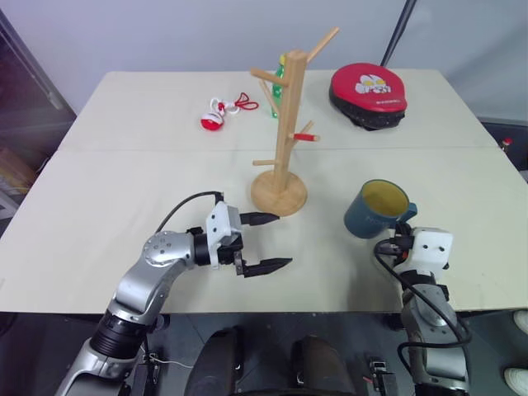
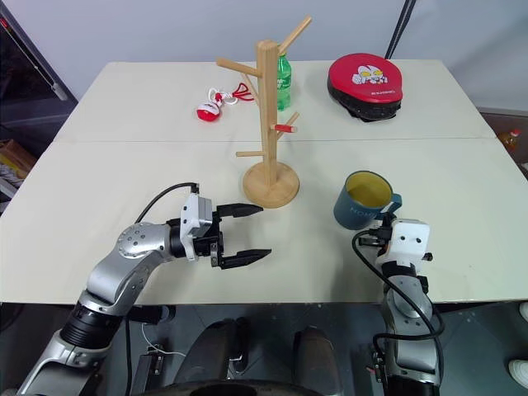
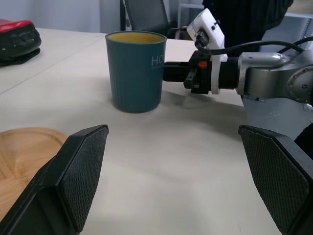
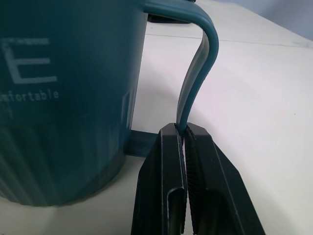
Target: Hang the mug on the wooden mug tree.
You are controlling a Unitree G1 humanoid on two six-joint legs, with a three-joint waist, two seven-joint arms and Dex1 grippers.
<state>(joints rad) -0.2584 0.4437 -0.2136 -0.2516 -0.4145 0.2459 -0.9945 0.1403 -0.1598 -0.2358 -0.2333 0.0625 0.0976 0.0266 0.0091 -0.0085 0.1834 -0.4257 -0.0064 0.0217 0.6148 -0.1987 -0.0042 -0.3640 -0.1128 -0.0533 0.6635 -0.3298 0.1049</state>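
The dark teal mug point(image 1: 375, 208) with a pale yellow inside stands upright on the table, right of the wooden mug tree point(image 1: 285, 124). My right gripper point(image 4: 185, 132) is shut on the mug's loop handle point(image 4: 198, 73), pinching its lower part from the near side. The same grip appears in the left wrist view, where the right gripper point(image 3: 171, 71) reaches in level behind the mug point(image 3: 136, 68). My left gripper point(image 1: 280, 241) is open and holds nothing. It points toward the mug, just in front of the tree's round base point(image 1: 279, 196).
A green bottle point(image 2: 283, 82) stands behind the tree. A red and black padded disc point(image 1: 369, 95) lies at the far right, and a small red and white item with a cord point(image 1: 213, 120) at the far left. The table's front edge point(image 1: 272, 312) runs close below both grippers.
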